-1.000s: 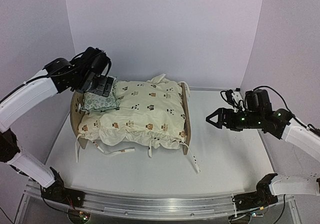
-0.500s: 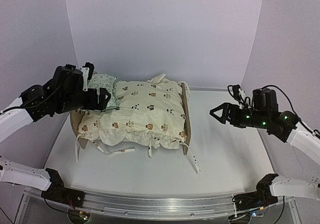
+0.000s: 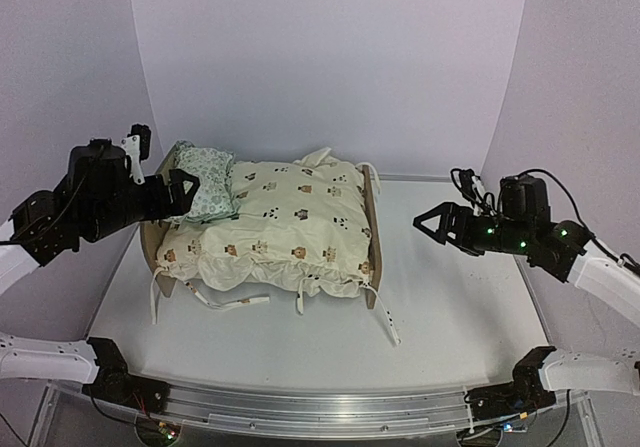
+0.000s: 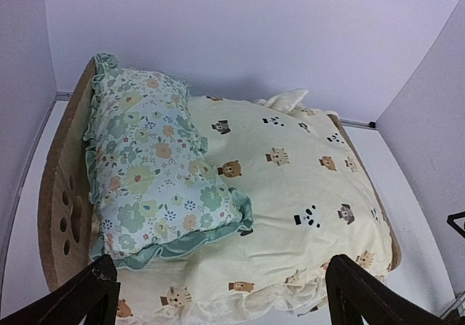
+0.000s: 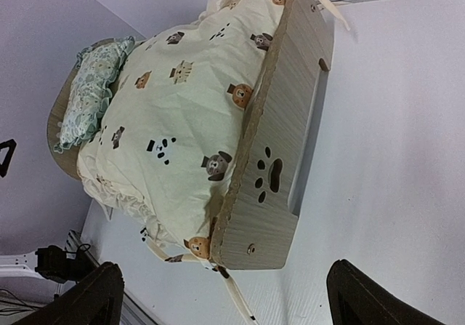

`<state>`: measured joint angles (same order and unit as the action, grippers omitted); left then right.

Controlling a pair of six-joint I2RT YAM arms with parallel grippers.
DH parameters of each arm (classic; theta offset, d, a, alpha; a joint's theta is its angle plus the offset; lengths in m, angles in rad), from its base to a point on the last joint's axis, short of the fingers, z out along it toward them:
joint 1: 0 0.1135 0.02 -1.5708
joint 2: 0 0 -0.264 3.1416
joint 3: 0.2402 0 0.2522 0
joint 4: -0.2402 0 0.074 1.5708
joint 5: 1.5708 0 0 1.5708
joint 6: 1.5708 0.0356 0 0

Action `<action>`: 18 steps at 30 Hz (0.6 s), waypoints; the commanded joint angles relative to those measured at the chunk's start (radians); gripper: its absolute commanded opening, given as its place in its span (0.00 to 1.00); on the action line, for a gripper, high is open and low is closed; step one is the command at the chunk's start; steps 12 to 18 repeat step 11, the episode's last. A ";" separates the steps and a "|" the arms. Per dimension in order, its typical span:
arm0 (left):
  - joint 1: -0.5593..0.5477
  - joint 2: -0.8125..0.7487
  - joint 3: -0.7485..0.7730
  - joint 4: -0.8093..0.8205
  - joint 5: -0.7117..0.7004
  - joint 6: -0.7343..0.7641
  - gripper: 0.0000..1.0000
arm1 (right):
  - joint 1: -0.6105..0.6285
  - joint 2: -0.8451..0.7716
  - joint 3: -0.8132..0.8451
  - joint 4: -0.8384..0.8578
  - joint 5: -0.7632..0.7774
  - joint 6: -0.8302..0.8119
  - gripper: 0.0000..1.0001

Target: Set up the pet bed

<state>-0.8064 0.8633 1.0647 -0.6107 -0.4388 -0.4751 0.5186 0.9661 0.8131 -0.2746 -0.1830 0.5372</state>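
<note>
On the white table, left of centre, stands the small light-wood pet bed, thin white ties trailing from its near side onto the tabletop. A puffy cream cushion printed with bears and pandas fills the frame from board to board. A small mint-green floral pillow with a ruffled edge lies at the left end, propped against the arched board with its paw-print cutout. The left gripper hovers just beside that board, aimed at the pillow, fingers spread wide around nothing. The right gripper hangs over the table's right side, well apart from the bed, pointing at it, likewise wide open and empty.
</note>
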 commanded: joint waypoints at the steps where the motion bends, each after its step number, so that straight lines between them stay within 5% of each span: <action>1: 0.001 -0.004 0.063 -0.090 -0.080 -0.057 0.99 | 0.004 -0.006 -0.003 0.055 -0.019 0.010 0.98; 18: 0.001 -0.025 0.058 -0.104 -0.094 -0.052 1.00 | 0.003 -0.027 -0.020 0.058 0.078 0.030 0.98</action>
